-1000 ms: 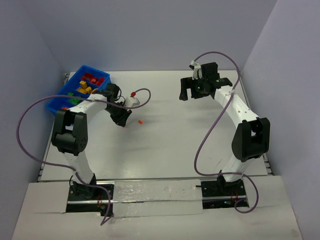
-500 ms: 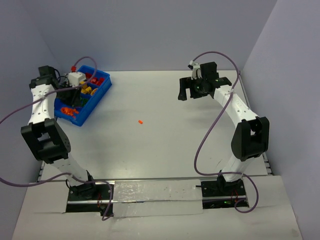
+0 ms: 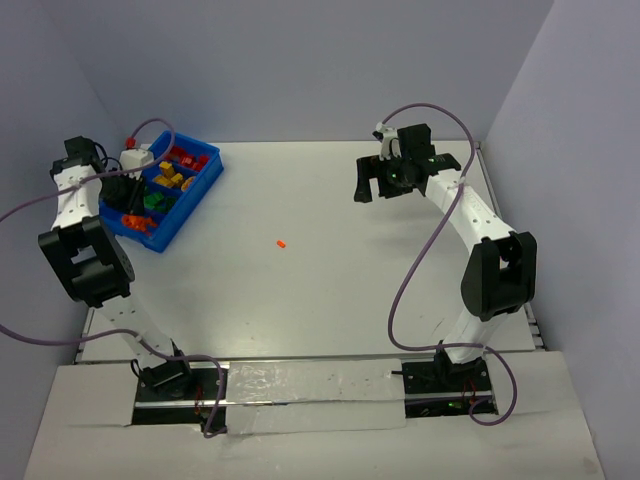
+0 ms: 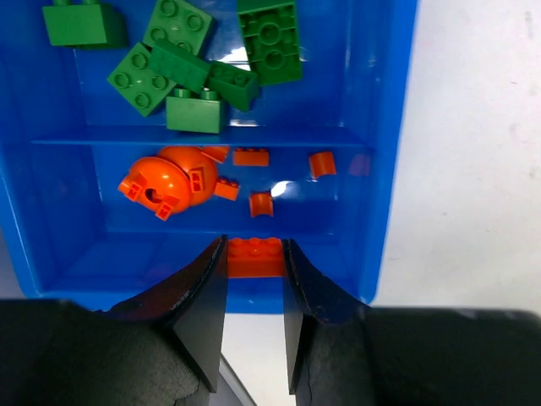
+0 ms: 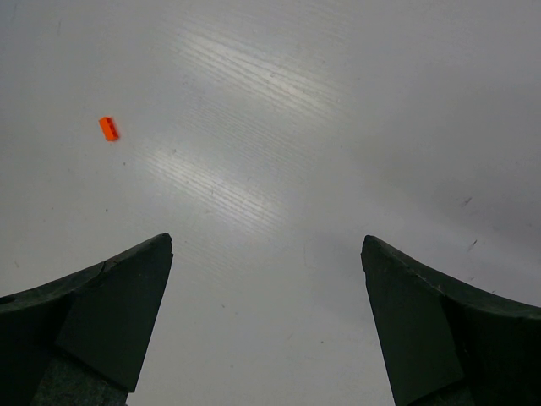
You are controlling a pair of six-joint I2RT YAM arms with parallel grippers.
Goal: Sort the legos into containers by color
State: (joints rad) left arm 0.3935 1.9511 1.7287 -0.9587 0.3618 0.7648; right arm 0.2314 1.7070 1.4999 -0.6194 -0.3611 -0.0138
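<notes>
Left gripper (image 4: 254, 245), brick (image 4: 254, 259) now over bin (image 4: 390, 169) — tabletop (image 3: 350, 290)

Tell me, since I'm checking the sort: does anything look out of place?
One tiny orange piece lies alone on the table, well apart from the blue bin that holds the other sorted bricks.
</notes>
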